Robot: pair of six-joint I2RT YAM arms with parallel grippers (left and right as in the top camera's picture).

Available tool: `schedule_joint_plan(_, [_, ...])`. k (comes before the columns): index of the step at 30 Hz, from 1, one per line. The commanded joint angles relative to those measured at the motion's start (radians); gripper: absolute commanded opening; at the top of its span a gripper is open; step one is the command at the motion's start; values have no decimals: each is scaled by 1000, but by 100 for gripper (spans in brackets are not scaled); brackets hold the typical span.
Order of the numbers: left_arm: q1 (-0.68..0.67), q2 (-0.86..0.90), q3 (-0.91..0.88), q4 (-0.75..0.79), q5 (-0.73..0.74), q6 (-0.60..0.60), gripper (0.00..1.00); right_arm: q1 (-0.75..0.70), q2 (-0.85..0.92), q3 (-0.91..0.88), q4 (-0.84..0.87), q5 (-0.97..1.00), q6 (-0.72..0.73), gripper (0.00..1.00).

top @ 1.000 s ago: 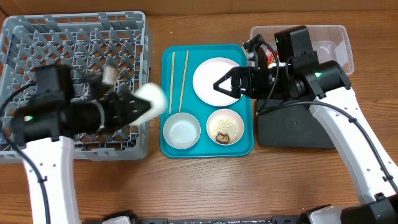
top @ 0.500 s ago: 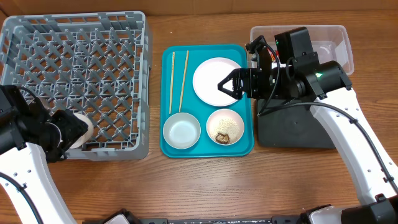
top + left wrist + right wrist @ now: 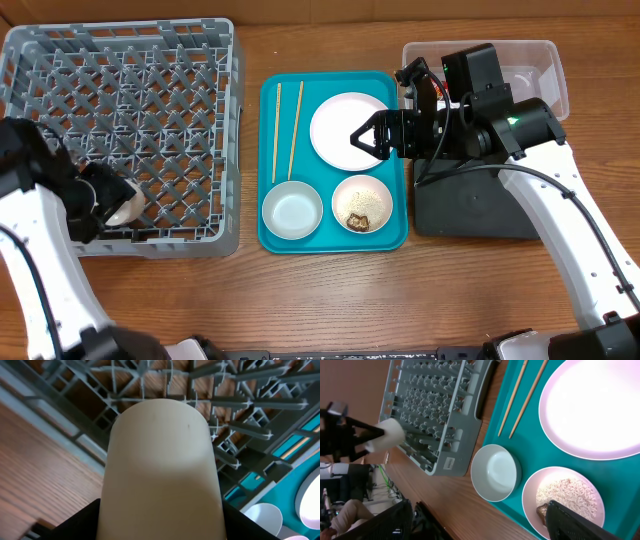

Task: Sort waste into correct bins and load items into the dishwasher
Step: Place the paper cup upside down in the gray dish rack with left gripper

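My left gripper is shut on the small white cup, held sideways over the front middle of the grey dish rack. The cup fills the left wrist view, with the rack's pegs behind it. My right gripper is open and empty above the round white plate. The teal tray also holds two chopsticks, the steel-grey bowl and the pinkish bowl with rice and a brown morsel. A red-and-white wrapper peeks from behind the right arm.
The clear tub stands at the back right, with the black tray in front of it, partly under the right arm. The right wrist view shows the plate, chopsticks, grey bowl and rack.
My left arm carried the cup from beside the teal tray to the middle of the rack's front edge, then nudged it slightly inward. The right arm has not moved.
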Motion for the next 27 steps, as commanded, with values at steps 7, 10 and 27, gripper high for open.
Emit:
schedule_joint_plan(7, [5,134,10,-26,17,-24,66,5,-32,13,-10,3,-8,86])
schedule_joint_plan(10, [5,167,10,-23,-35,-25,68,5,-32,13,-9,4,-8,86])
schedule_joint_plan(27, [5,243,21,3,31,16,82,5,-32,13,-6,3,-8,86])
